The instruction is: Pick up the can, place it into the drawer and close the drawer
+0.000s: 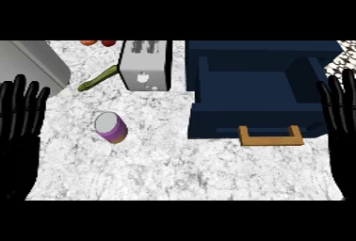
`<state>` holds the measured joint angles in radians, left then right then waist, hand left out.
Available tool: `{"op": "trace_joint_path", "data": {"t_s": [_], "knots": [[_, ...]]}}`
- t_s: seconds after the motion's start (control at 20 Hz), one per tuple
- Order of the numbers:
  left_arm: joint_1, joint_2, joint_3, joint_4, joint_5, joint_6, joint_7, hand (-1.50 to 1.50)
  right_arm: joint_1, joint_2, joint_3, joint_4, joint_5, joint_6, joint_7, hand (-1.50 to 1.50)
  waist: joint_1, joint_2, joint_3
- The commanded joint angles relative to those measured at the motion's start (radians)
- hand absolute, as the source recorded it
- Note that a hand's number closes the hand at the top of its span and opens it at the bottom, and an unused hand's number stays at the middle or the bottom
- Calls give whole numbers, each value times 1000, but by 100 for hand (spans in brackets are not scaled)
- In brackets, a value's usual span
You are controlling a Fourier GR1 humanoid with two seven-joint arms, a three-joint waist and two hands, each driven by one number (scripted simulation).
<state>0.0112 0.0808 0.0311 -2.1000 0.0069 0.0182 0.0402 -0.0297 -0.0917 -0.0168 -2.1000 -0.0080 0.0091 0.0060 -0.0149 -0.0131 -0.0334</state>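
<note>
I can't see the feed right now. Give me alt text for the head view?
A purple can stands untouched on the marble counter, left of an open dark blue drawer with a wooden handle. The left hand and right hand rest open at the view's edges. A toaster sits behind the can.
</note>
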Motion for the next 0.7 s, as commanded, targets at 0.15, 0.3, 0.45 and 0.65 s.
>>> {"op": "trace_joint_path", "data": {"t_s": [0.15, 0.3, 0.45, 0.65], "knots": [[-81, 101, -15, 89, 300, -304, -62, -150, 16, 5, 34, -15, -16, 23, 28, -150, -1, 15, 31], [-43, 222, -28, 208, 257, -384, 60, -150, 104, 37, -20, 53, 7, -61, 125, -150, -43, 33, 33], [-51, 314, 50, 255, 395, -496, 92, -150, 119, 20, -78, 50, 13, -89, 166, -150, -4, 18, 32], [-143, 414, 151, 280, 610, -567, 218, -150, 183, 4, -103, 43, -27, -44, 134, -150, 7, 12, 34]]}}
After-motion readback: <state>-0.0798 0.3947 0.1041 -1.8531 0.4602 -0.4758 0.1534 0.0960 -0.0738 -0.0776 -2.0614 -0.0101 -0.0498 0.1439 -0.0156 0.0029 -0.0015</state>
